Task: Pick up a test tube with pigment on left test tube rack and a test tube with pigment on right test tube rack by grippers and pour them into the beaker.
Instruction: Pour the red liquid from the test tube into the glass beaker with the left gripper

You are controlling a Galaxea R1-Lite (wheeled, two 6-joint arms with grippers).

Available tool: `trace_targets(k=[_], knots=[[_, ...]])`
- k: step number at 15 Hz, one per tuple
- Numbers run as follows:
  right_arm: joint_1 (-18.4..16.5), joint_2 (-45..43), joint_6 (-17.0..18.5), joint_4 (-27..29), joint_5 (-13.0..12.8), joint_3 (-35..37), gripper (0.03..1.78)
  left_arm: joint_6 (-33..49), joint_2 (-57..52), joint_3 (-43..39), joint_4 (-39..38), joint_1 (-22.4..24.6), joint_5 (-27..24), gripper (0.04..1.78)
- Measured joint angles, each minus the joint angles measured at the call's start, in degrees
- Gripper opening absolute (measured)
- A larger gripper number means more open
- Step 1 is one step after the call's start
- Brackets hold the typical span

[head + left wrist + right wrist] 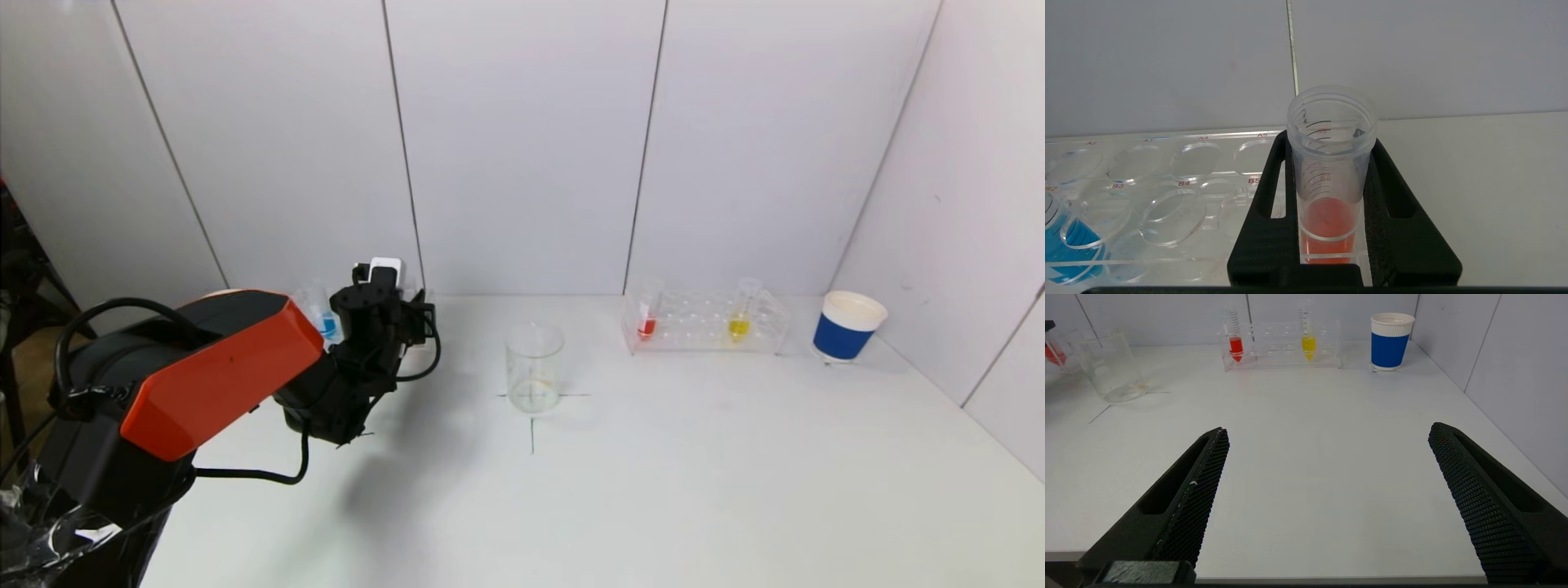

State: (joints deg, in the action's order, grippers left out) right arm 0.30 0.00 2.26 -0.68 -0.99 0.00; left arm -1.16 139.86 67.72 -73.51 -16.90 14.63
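Observation:
In the left wrist view my left gripper (1331, 143) is shut on a clear test tube with orange-red pigment (1329, 222). The tube stands upright in the end hole of the left test tube rack (1167, 253). A tube with blue pigment (1065, 245) sits further along that rack. In the head view the left gripper (384, 314) is at the back left, left of the glass beaker (534, 367). The right test tube rack (702, 327) holds a red tube (647, 324) and a yellow tube (739, 325). My right gripper (1329, 435) hangs open over the table's front edge, holding nothing.
A blue paper cup with a white rim (847, 327) stands right of the right rack, near the side wall. White wall panels close the back and right sides. A black cross is drawn on the table under the beaker.

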Motion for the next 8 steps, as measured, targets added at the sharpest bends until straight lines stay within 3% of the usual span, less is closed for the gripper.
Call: trace_targets(k=[8], knots=[[0.02, 0.00, 0.02, -0.02, 0.02, 0.00, 1.77, 0.01, -3.10, 0.06, 1.57, 0.26, -0.05, 0.46]])
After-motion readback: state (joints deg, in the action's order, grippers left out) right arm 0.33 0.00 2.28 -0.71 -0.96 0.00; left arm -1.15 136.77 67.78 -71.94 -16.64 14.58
